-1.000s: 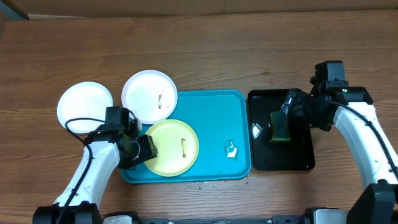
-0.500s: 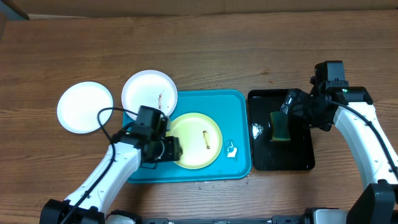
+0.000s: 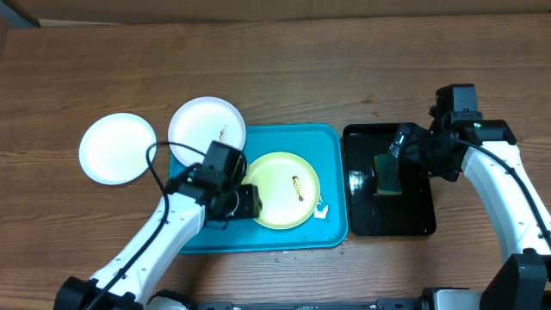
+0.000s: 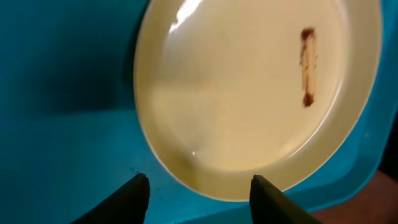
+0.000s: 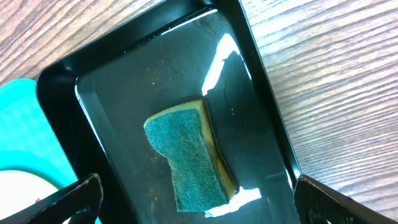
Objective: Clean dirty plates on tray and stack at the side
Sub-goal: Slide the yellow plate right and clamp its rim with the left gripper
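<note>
Two fingers of my left gripper (image 4: pixel 199 190) stand apart and hold nothing. The rim of the round pale yellow-green plate (image 4: pixel 249 93) lies just ahead of the gap. That plate carries one brown smear (image 4: pixel 307 67) and rests flat inside the large turquoise-blue rectangular plastic tray (image 3: pixel 331 146). One round white plate (image 3: pixel 205 129) overlaps the tray's far left corner. A second white plate (image 3: pixel 118 148) sits apart on the wooden table (image 3: pixel 301 69). My right gripper (image 5: pixel 199 199) hangs wide open and empty above the green-yellow sponge (image 5: pixel 186 162) in the glossy black rectangular tray (image 5: pixel 124 81).
</note>
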### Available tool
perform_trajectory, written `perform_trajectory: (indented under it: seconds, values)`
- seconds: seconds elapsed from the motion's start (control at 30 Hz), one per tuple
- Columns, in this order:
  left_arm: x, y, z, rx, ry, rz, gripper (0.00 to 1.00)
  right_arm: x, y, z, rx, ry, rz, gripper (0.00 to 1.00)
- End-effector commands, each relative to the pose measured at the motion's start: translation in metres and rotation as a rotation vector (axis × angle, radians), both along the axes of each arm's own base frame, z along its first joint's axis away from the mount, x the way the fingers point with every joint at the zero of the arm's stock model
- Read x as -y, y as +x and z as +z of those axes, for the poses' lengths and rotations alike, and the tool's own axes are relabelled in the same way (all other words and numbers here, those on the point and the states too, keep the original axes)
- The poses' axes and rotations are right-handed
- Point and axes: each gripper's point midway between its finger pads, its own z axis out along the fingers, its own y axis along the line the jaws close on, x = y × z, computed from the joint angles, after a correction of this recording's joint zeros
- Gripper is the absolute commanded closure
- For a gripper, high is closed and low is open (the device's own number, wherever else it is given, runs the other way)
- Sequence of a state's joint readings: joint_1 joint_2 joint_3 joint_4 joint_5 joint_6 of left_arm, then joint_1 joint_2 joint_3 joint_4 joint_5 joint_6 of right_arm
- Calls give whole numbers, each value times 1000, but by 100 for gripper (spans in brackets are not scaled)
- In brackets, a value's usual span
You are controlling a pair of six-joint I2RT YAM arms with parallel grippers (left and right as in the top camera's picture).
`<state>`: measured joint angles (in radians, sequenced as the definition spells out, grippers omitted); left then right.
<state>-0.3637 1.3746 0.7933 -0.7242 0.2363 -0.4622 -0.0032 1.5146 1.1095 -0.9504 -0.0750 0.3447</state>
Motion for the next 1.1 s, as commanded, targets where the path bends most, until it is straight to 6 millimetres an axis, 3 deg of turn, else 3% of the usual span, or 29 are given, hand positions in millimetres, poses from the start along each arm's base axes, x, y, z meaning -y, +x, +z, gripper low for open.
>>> perform_trajectory:
  seconds: [0.0, 0.1, 0.13, 0.23, 0.27, 0.33, 0.43, 0.53, 0.57, 0.67, 0.7, 0.77, 0.97, 1.0, 1.07]
  values:
    - [-22, 26, 21, 73, 113, 147, 44, -1, 0, -1, -1, 8, -5, 0]
    - [-25, 24, 17, 58, 129, 192, 46, -1, 0, -1, -1, 8, -5, 0]
    - [-26, 23, 14, 53, 133, 200, 51, -1, 0, -1, -1, 8, -5, 0]
    - [-31, 24, 3, 61, 166, 237, 84, -1, 0, -1, -1, 8, -5, 0]
    - [-31, 24, 0, 65, 166, 249, 91, -1, 0, -1, -1, 8, -5, 0]
    - [-28, 25, -10, 70, 149, 246, 94, -1, 0, -1, -1, 8, -5, 0]
    - [-19, 24, -20, 58, 105, 224, 73, -1, 0, -1, -1, 8, -5, 0]
    - [-1, 23, -22, 55, 35, 98, 60, -1, 0, -1, -1, 8, -5, 0]
    - [6, 22, -21, 60, 6, 43, 47, -1, 0, -1, -1, 8, -5, 0]
    - [8, 22, -21, 65, -5, 22, 41, -1, 0, -1, -1, 8, -5, 0]
    - [8, 23, -21, 66, -3, 23, 31, -1, 0, -1, -1, 8, -5, 0]
    - [7, 23, -21, 65, 1, 28, 0, -1, 0, -1, -1, 8, -5, 0]
    - [9, 25, -20, 79, -5, 16, 0, -1, 0, -1, -1, 8, -5, 0]
    - [9, 25, -20, 82, -2, 3, 8, -1, 0, -1, -1, 8, -5, 0]
    - [8, 23, -21, 76, 1, 2, 40, -1, 0, -1, -1, 8, -5, 0]
